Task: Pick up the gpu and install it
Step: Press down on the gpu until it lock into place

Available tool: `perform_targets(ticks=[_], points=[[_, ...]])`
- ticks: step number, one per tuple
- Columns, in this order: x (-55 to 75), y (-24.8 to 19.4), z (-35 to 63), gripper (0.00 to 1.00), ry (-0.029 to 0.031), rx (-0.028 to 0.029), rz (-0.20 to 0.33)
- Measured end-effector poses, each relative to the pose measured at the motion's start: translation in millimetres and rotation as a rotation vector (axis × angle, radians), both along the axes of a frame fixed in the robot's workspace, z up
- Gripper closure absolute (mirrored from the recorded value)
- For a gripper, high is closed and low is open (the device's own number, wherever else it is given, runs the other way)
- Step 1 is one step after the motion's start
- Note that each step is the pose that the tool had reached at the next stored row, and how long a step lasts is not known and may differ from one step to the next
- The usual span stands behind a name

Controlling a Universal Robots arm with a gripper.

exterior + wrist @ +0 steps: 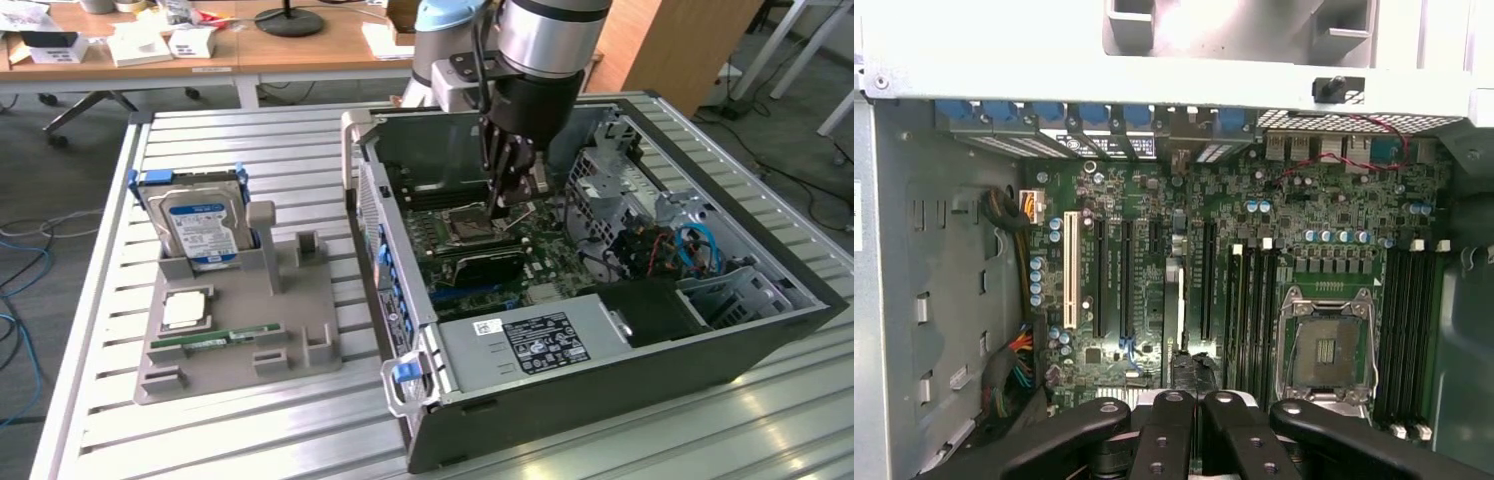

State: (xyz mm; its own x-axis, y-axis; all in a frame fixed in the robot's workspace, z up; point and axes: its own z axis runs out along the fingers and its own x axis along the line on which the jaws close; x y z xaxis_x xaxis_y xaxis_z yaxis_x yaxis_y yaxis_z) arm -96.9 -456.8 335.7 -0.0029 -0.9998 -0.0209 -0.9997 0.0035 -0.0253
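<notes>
- Jaws (511, 208) (1196, 398) are drawn together, hanging point-down inside the open computer case (747, 345). They pinch nothing.
- Just beneath them the gpu (483, 266), a flat black card, stands on the motherboard (1154, 215) beside the empty CPU socket (467, 226) (1329, 350). Its seating in a slot is hard to make out.
- Nearest in the exterior view is the ribbed metal table (200, 445). Its near edge is cut off.
- The case lies on its side on the table, with the labelled power supply (534, 345) at its near end.
- To the exterior view's left of the case sits a grey holder (314, 300).
- A slim green RAM stick (214, 340) lies in the holder's near part.
- A square processor chip (184, 308) lies behind the stick.
- A silver hard drive (200, 225) with a blue-white label stands upright at the holder's far end.
- The arm (547, 40) comes down from above, hiding the case's far inner wall.
- Cables (20, 270) trail on the grey floor at the exterior view's left.
- Farthest back is a wooden desk (307, 50) carrying small boxes too small to read.
</notes>
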Motion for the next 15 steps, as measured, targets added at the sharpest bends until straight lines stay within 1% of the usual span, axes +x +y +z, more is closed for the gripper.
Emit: perform_targets(ticks=[2,6,8,9,11,15], points=[[0.6,0.0,0.0,0.89,0.0102,0.0001,-0.002],[1.4,0.0,-0.2,0.89,0.0358,0.0000,-0.006],[1.4,0.0,-0.4,0.89,0.0450,-0.0001,-0.007],[1.4,0.0,-0.5,0.89,0.0469,-0.0002,-0.007],[1.3,0.0,-1.1,0.89,0.0489,-0.0001,-0.007],[1.4,0.0,-1.2,0.89,0.0491,-0.0001,-0.007]])
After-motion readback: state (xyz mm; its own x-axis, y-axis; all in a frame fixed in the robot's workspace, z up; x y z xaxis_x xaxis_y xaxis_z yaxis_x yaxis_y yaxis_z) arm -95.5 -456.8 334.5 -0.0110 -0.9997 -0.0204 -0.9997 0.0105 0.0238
